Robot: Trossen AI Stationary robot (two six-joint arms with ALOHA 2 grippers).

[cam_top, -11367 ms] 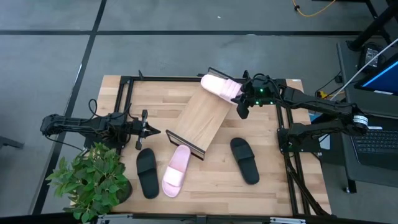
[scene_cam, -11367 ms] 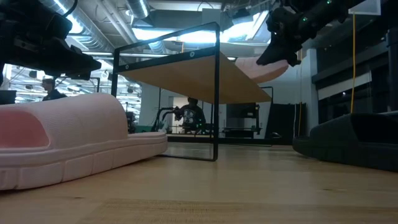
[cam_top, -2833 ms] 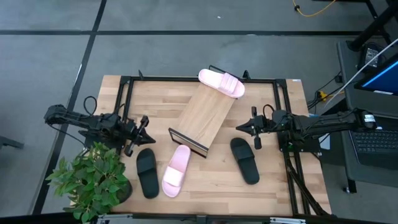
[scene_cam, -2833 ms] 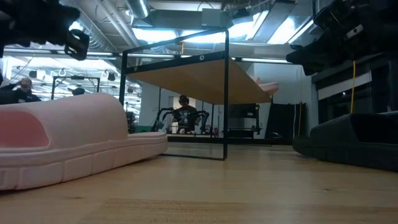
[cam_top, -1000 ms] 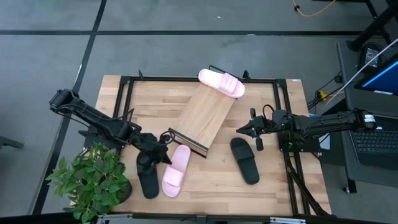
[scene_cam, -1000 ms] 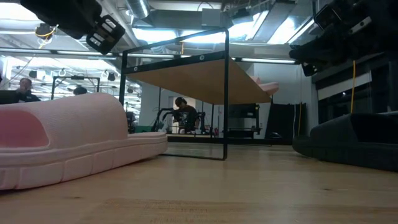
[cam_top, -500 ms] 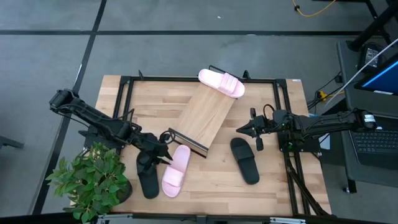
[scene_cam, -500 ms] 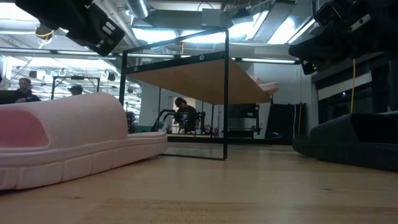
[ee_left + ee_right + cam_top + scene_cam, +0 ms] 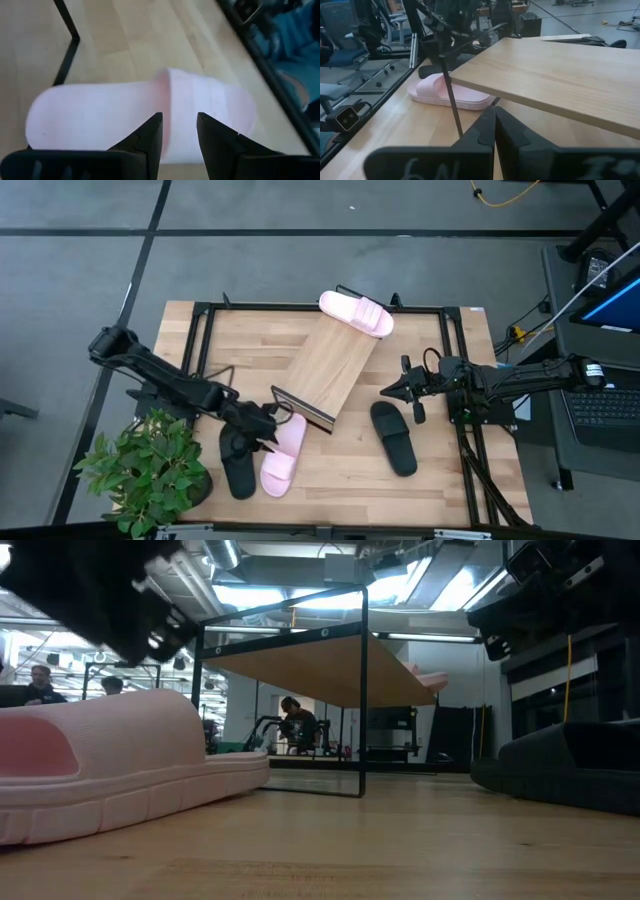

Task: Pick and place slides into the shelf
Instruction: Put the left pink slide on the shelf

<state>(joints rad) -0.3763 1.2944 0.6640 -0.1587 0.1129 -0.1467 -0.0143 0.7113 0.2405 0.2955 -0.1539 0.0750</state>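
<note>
A pale pink slide (image 9: 279, 462) lies sole-down on the table by the shelf's near lower corner, with a black slide (image 9: 236, 463) just to its left. My left gripper (image 9: 272, 430) hovers open over the pink slide (image 9: 100, 117), fingers slanting down, near the edge of its strap (image 9: 210, 95); no touch shows. The shelf (image 9: 330, 368) is a slanted wood board on a black frame, and a second pink slide (image 9: 357, 313) rests on its far upper end. Another black slide (image 9: 393, 437) lies to the right. My right gripper (image 9: 390, 388) is shut and waits right of the shelf.
A potted plant (image 9: 145, 470) stands at the near left corner, close beside my left arm. Black frame rails (image 9: 200, 330) run along the table's left, far and right sides. Bare tabletop (image 9: 330, 470) lies between the pink slide and the right black slide.
My left gripper has come down and a little toward the near edge, onto the pink slide, and its fingers have spread apart. The slides on the table have not moved; the shelf and the pink slide on it have shifted a little.
</note>
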